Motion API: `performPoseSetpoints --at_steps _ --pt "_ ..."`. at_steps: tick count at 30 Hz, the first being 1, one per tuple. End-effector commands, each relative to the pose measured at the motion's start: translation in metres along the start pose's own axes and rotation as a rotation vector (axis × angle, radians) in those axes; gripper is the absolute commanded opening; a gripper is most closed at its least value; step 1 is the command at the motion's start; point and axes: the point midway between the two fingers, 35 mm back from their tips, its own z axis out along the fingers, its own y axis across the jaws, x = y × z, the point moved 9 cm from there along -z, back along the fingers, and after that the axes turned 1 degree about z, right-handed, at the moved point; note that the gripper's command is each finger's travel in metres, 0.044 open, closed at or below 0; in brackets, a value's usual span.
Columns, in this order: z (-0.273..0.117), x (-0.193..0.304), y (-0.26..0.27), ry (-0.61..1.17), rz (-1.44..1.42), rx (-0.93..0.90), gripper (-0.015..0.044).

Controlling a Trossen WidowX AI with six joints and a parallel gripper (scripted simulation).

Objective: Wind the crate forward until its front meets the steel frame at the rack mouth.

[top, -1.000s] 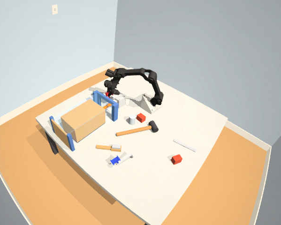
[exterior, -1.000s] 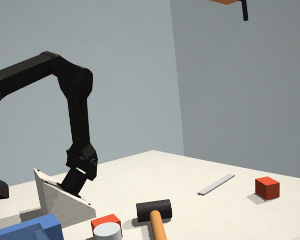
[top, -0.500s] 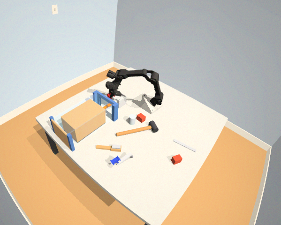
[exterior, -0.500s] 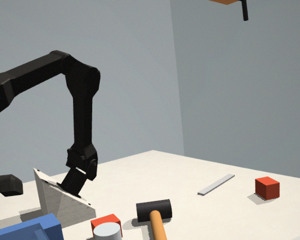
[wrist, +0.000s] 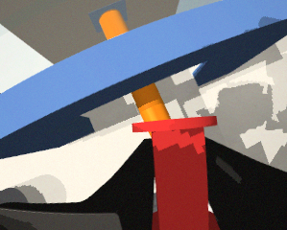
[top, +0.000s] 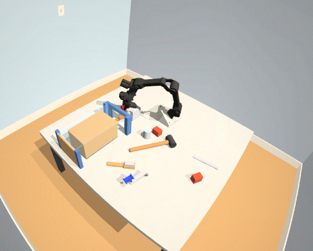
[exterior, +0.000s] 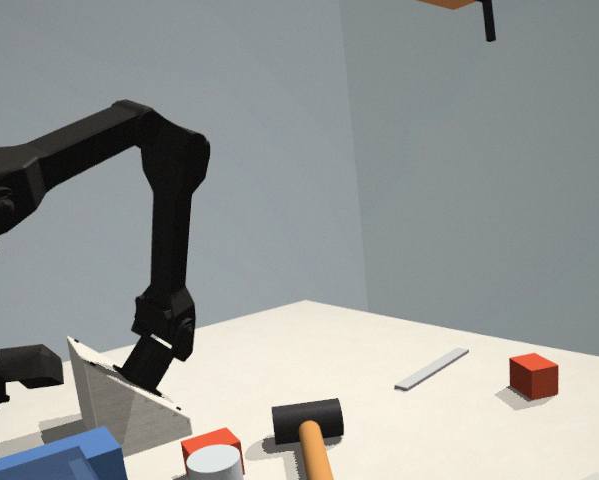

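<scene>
The tan crate [top: 93, 129] sits flat inside the clear-panelled cubby, behind the blue frame [top: 118, 109] [wrist: 109, 62] at its mouth. A gap shows between them. An orange strap [top: 119, 118] [wrist: 153, 102] runs from the crate's front under the frame's top bar. The pale winch [top: 134, 114] stands just outside the frame. My gripper [top: 125, 107] [wrist: 172, 144] is shut on the red grip [wrist: 180, 168] of the winch handle, beside the winch and close to the frame. The handle's key and the winch's top hole are hidden. The exterior view shows little of the gripper.
A white cylinder [top: 147, 133], a red block [top: 157, 131] and a black-headed mallet [top: 170, 141] lie right of the frame. Nearer the front are a wooden-handled tool [top: 120, 164] and a blue-gripped crank [top: 128, 178]. A grey bar [top: 205, 162] and another red block [top: 196, 177] lie farther right.
</scene>
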Motion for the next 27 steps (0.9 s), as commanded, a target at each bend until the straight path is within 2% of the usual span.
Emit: performPoseSetpoints --at_steps 1,27 --pt "0.000 0.008 0.011 0.019 0.019 -0.023 0.0000" --pt "-0.009 0.026 0.032 0.020 0.020 -0.024 0.0000"
